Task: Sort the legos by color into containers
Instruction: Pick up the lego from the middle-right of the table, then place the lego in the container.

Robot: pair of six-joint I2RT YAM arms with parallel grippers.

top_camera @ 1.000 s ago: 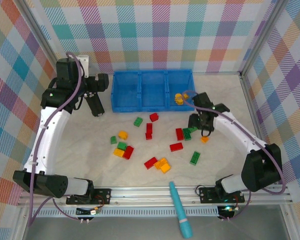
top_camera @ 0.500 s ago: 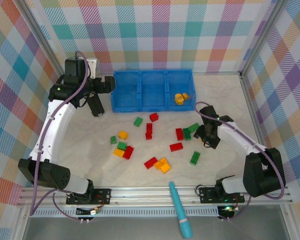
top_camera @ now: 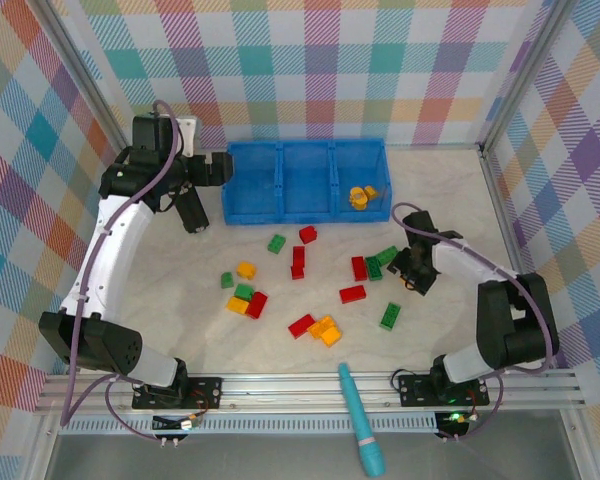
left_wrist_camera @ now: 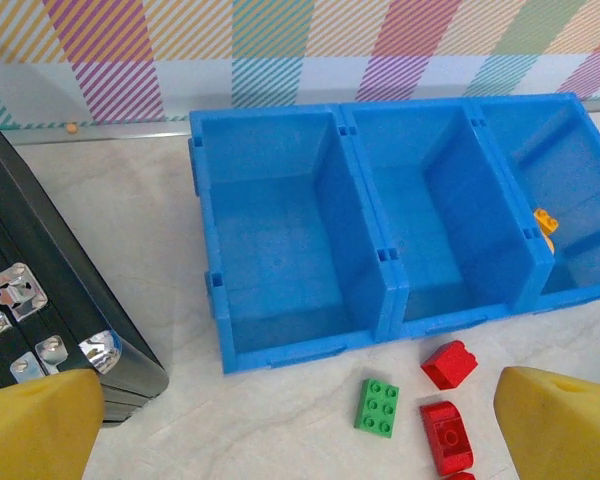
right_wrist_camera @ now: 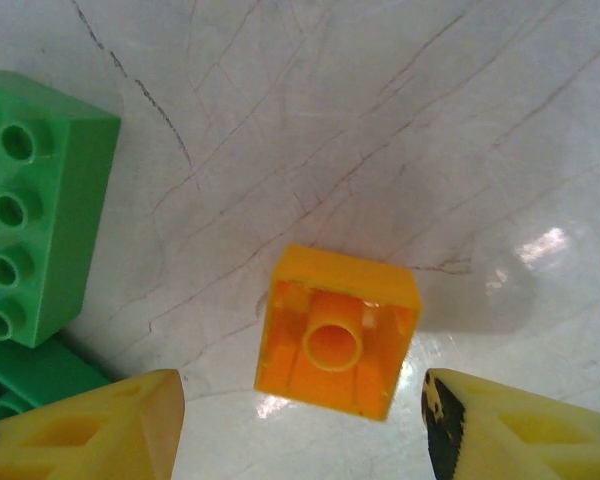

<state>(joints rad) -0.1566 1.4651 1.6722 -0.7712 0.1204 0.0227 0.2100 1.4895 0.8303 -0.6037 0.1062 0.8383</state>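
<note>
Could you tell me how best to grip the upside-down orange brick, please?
Pinch the orange brick across its two opposite flat walls, from straight above: it lies flat, hollow side up, clear of the green brick, between the right gripper's open fingers.

**Bright, even light, with glare up close**

We see soft, bright light falling from overhead on the table, and the shadows are short and faint. Between the right gripper's fingers the orange brick is sharp and throws a pale shadow to one side. Ahead of those fingers, white glare spots shine on the table. The left gripper's yellow fingertips look soft — out of focus — while the blue tray ahead of them stays crisp.
</note>
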